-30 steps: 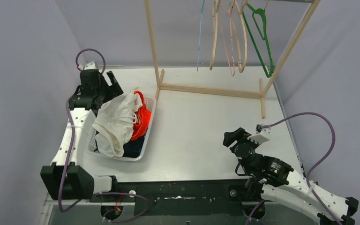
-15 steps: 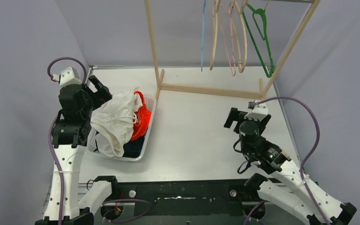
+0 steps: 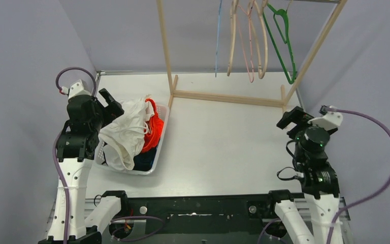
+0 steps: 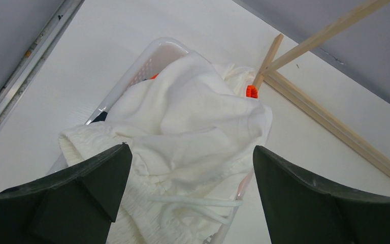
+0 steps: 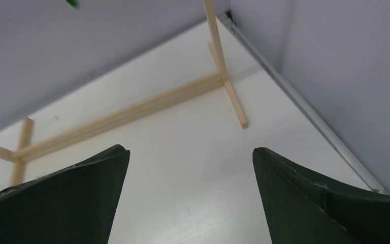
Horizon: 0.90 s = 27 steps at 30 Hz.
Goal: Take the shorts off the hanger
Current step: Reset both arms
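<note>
The white table (image 3: 218, 142) fills the floor of the scene. At its far side stands a wooden rack (image 3: 223, 96), with beige hangers (image 3: 231, 51) and a green hanger (image 3: 290, 76) on its top rail. A white plastic basket (image 3: 159, 152) sits on the left of the table, well apart from the hangers, and the shorts in view are piled in it. The white shorts (image 3: 124, 134) lie on top, spilling over the rim and hiding most of the rest. The orange shorts (image 3: 154, 127) show at the right edge and the dark navy shorts (image 3: 144, 160) at the near corner. The left gripper (image 3: 110, 101) hangs over the pile's far left edge, jaws spread, pinching nothing. The right gripper (image 3: 292, 118) is spread wide and empty over bare table near the rack's right foot.
</note>
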Each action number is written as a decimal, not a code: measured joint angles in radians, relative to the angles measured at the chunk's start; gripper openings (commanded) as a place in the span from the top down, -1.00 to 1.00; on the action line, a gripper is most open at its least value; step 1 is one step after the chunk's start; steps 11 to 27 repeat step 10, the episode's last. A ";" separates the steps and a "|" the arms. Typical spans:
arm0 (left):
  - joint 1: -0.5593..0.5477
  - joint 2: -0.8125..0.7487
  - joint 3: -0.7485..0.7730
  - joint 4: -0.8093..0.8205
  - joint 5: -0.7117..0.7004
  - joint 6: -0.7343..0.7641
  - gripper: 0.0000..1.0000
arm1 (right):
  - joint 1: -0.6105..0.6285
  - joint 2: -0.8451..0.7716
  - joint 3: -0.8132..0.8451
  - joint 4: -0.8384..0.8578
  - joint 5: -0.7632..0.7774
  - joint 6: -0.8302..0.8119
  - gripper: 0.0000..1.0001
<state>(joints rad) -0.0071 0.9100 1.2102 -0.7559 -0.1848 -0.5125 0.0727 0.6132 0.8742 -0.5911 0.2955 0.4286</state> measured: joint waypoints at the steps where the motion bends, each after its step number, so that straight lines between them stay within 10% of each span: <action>1: 0.000 0.001 -0.002 -0.003 0.010 -0.004 -0.82 | 0.000 -0.029 0.040 0.003 0.003 -0.014 -0.95; 27: 0.000 -0.003 -0.007 -0.019 0.036 -0.026 -0.82 | 0.000 -0.125 0.076 -0.003 -0.092 -0.079 -0.95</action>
